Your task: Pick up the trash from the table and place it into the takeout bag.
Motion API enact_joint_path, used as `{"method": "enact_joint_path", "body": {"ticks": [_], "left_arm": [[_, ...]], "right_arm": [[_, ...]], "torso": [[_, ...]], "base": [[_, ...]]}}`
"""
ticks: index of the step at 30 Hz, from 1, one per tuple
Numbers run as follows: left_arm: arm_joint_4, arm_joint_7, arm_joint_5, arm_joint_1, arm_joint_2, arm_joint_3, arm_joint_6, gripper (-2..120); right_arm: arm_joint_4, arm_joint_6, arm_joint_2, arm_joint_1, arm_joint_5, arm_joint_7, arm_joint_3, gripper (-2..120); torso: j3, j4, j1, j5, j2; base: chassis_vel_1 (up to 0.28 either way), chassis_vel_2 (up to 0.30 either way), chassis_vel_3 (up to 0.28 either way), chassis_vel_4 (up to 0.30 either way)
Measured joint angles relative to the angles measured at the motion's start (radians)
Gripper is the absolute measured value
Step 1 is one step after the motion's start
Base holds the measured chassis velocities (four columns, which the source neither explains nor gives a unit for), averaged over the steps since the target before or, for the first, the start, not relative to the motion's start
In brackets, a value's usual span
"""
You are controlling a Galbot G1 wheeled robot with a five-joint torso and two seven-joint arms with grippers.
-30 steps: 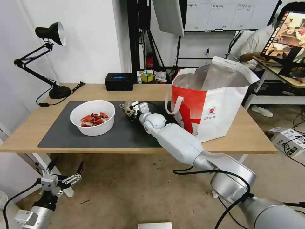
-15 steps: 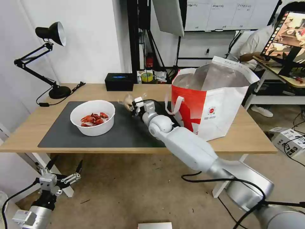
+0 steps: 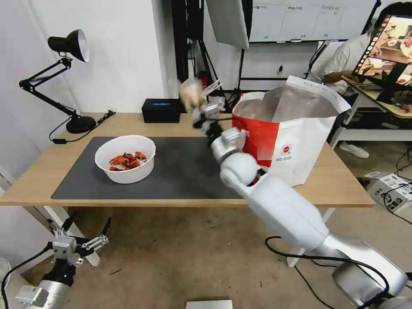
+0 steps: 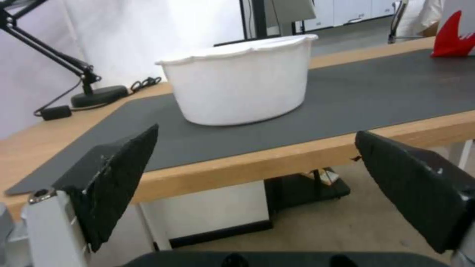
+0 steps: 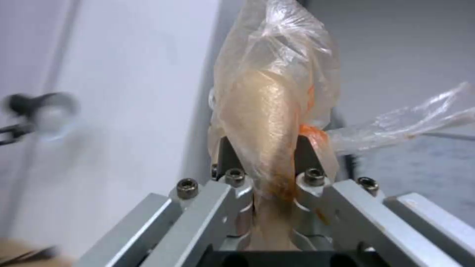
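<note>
The right wrist view shows the right gripper (image 5: 262, 163) pinching the small clear bag (image 5: 274, 96) with its beige lump, while the head view places it raised above the table (image 3: 38, 171), just beside the takeout bag (image 3: 292, 141). The left gripper (image 3: 83, 240) is held spread wide in front of the table edge, facing the white bowl (image 4: 237, 89).

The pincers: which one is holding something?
The right pincer, raised above the table beside the takeout bag, is shut on the small clear bag. The left pincer is held open and empty in front of the table edge.

White bowl (image 3: 125, 159), red shells (image 3: 127, 161); dark grey mat (image 3: 180, 171); red-and-white takeout bag (image 3: 287, 146).
</note>
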Motion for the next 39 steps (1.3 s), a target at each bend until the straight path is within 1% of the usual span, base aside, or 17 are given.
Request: {"method": "enact_joint_path", "body": {"ticks": [1, 2, 3, 6, 7, 10, 15, 18, 26, 27, 30, 31, 34, 35, 37, 38, 39], "left_arm": [[0.000, 0.000, 0.001, 0.000, -0.001, 0.002, 0.000, 100], [0.000, 0.000, 0.002, 0.000, -0.002, 0.004, 0.000, 100], [0.000, 0.000, 0.002, 0.000, -0.002, 0.004, 0.000, 100], [0.001, -0.001, 0.003, -0.005, 0.000, 0.013, 0.001, 100], [0.001, -0.001, 0.003, -0.005, 0.000, 0.013, 0.001, 100], [0.002, -0.001, 0.007, -0.012, 0.001, 0.029, 0.003, 100], [0.002, -0.001, 0.012, -0.014, -0.002, 0.039, 0.003, 100], [0.002, -0.001, 0.016, -0.012, -0.006, 0.041, 0.003, 100], [-0.001, 0.000, 0.016, -0.007, -0.006, 0.035, 0.003, 100], [-0.002, 0.000, 0.016, -0.007, -0.006, 0.034, 0.003, 100], [-0.004, -0.001, 0.016, -0.008, -0.006, 0.033, 0.003, 100], [-0.004, -0.001, 0.016, -0.008, -0.006, 0.033, 0.003, 100], [-0.004, -0.001, 0.017, -0.009, -0.008, 0.033, 0.003, 100], [-0.004, -0.001, 0.017, -0.009, -0.008, 0.033, 0.003, 100], [-0.003, -0.001, 0.020, -0.009, -0.012, 0.036, 0.003, 100], [-0.003, -0.001, 0.020, -0.009, -0.012, 0.036, 0.003, 100], [-0.003, -0.001, 0.023, -0.009, -0.015, 0.037, 0.003, 100]], "right_arm": [[0.041, -0.026, -0.028, -0.007, 0.009, 0.054, 0.019, 5], [0.083, -0.064, -0.060, -0.014, 0.057, 0.098, 0.032, 5], [0.083, -0.064, -0.060, -0.014, 0.057, 0.098, 0.032, 5], [0.139, -0.114, -0.133, -0.034, 0.153, 0.142, 0.057, 5], [0.139, -0.114, -0.133, -0.034, 0.153, 0.142, 0.057, 5], [0.163, -0.128, -0.190, -0.058, 0.215, 0.153, 0.073, 4], [0.189, -0.146, -0.218, -0.069, 0.261, 0.159, 0.078, 4], [0.205, -0.172, -0.231, -0.070, 0.310, 0.181, 0.078, 4], [0.204, -0.184, -0.228, -0.072, 0.322, 0.224, 0.078, 4], [0.204, -0.186, -0.228, -0.074, 0.322, 0.228, 0.079, 7], [0.207, -0.192, -0.229, -0.076, 0.324, 0.238, 0.084, 22], [0.207, -0.192, -0.229, -0.076, 0.324, 0.238, 0.084, 22], [0.210, -0.197, -0.234, -0.076, 0.324, 0.239, 0.086, 32], [0.210, -0.197, -0.234, -0.076, 0.324, 0.239, 0.086, 32], [0.210, -0.200, -0.237, -0.076, 0.324, 0.240, 0.086, 46], [0.210, -0.200, -0.237, -0.076, 0.324, 0.240, 0.086, 46], [0.210, -0.203, -0.238, -0.076, 0.324, 0.243, 0.086, 52]], "torso": [[0.000, 0.0000, 0.000, 0.0001, 0.000], [0.000, 0.0002, 0.000, 0.0001, 0.000], [0.000, 0.0002, 0.000, 0.0001, 0.000], [0.000, 0.0001, 0.000, 0.0001, 0.000], [0.000, 0.0001, 0.000, 0.0001, 0.000], [0.000, -0.0001, 0.000, 0.0001, 0.000], [0.000, 0.0000, 0.000, 0.0000, 0.000], [0.000, 0.0001, 0.000, -0.0001, 0.000], [0.000, 0.0002, 0.000, -0.0002, 0.000], [0.000, 0.0002, 0.000, -0.0002, 0.000], [0.000, 0.0002, 0.000, -0.0003, 0.000], [0.000, 0.0002, 0.000, -0.0003, 0.000], [0.000, 0.0002, 0.000, -0.0002, 0.000], [0.000, 0.0002, 0.000, -0.0002, 0.000], [0.000, 0.0002, 0.000, -0.0003, 0.000], [0.000, 0.0002, 0.000, -0.0003, 0.000], [0.000, 0.0002, 0.000, -0.0002, 0.000]], "base": [[0.000, 0.000, 0.000, 0.000], [0.000, 0.000, 0.000, 0.000], [0.000, 0.000, 0.000, 0.000], [0.000, 0.000, 0.000, 0.000], [0.000, 0.000, 0.000, 0.000], [0.000, 0.000, 0.000, 0.000], [0.000, 0.000, 0.000, 0.000], [0.000, 0.000, 0.000, 0.000], [0.000, 0.000, 0.000, 0.000], [0.000, 0.000, 0.000, 0.000], [0.000, 0.000, 0.000, 0.000], [0.000, 0.000, 0.000, 0.000], [0.000, 0.000, 0.000, 0.000], [0.000, 0.000, 0.000, 0.000], [0.000, 0.000, 0.000, 0.000], [0.000, 0.000, 0.000, 0.000], [0.000, 0.000, 0.000, 0.000]]}}
